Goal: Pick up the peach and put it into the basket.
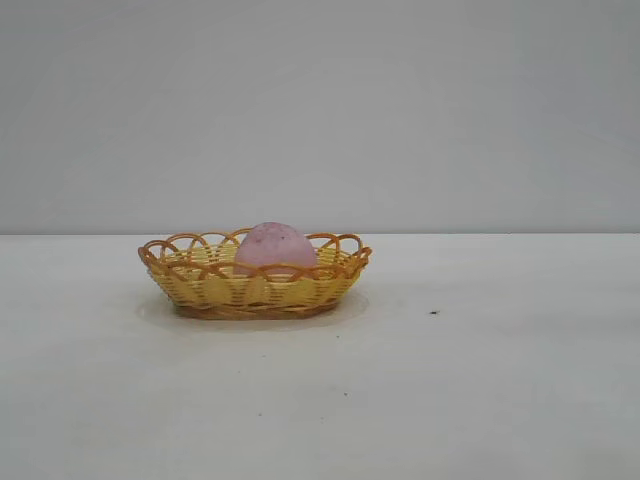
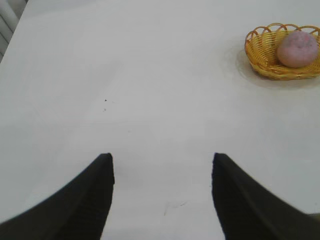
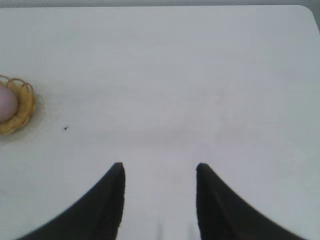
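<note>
- Hanging over bare table, the left gripper [image 2: 162, 172] has its two dark fingers [image 2: 85, 200] spread apart with nothing between them but white surface; it is released and touches nothing.
- The right gripper [image 3: 160, 180] is likewise released: its dark fingers [image 3: 100, 205] stand apart over bare table [image 1: 480, 380], with only the white top showing in the gap.
- Neither gripper appears in the exterior view; each shows only in its own wrist view, well apart from the basket.
- From the left wrist view the basket [image 2: 265, 55] sits far off from the fingers, near a far corner of what that camera sees of the table.
- From the right wrist view the basket [image 3: 22, 112] is cut by the picture's edge, so only part of its rim and a sliver of the peach [image 3: 6, 102] show.
- A small dark speck [image 3: 65, 128] lies on the table near the basket on the right gripper's side; in the exterior view the same speck [image 1: 434, 312] sits to the basket's right.
- The peach [image 1: 275, 247] rests inside the basket [image 1: 250, 290], its pink dome rising above the looped rim.
- In the left wrist view the peach [image 2: 297, 49] lies near the middle of the oval, not at one end.
- The basket stands upright on the table, near the far edge where the top meets the plain grey wall [image 1: 320, 110] in the exterior view.
</note>
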`<control>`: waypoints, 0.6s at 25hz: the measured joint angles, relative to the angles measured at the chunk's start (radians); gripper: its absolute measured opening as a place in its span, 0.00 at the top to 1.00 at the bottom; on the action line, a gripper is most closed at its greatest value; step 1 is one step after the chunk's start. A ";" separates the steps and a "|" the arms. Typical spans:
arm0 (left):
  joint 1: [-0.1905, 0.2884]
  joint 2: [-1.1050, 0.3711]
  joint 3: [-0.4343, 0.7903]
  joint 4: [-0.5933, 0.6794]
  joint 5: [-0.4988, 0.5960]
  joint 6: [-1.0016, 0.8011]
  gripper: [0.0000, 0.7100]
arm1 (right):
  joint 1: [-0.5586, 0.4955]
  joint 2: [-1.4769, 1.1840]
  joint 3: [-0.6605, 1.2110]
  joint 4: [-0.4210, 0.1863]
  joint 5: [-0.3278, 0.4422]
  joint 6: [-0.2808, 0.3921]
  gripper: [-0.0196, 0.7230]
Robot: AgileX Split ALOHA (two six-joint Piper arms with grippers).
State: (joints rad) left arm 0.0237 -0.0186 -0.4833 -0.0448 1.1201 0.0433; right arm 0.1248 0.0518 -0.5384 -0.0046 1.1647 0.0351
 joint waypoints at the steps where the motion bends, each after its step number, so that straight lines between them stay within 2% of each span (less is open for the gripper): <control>1: 0.000 0.000 0.000 0.000 0.000 0.000 0.46 | 0.000 -0.044 0.010 0.000 0.023 -0.005 0.54; 4: 0.000 0.000 0.000 -0.001 0.000 0.000 0.46 | 0.000 -0.069 0.014 -0.004 0.045 -0.032 0.54; 8: 0.000 0.000 0.000 -0.007 0.000 0.000 0.46 | 0.000 -0.069 0.044 0.029 -0.006 -0.055 0.54; 10: 0.000 0.000 0.000 -0.007 0.000 0.000 0.46 | 0.000 -0.069 0.048 0.050 -0.014 -0.068 0.54; 15: 0.000 0.000 0.000 -0.009 0.000 0.000 0.46 | 0.000 -0.069 0.050 0.057 -0.019 -0.076 0.54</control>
State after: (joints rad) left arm 0.0237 -0.0186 -0.4833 -0.0533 1.1201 0.0433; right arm 0.1248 -0.0169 -0.4889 0.0524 1.1453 -0.0413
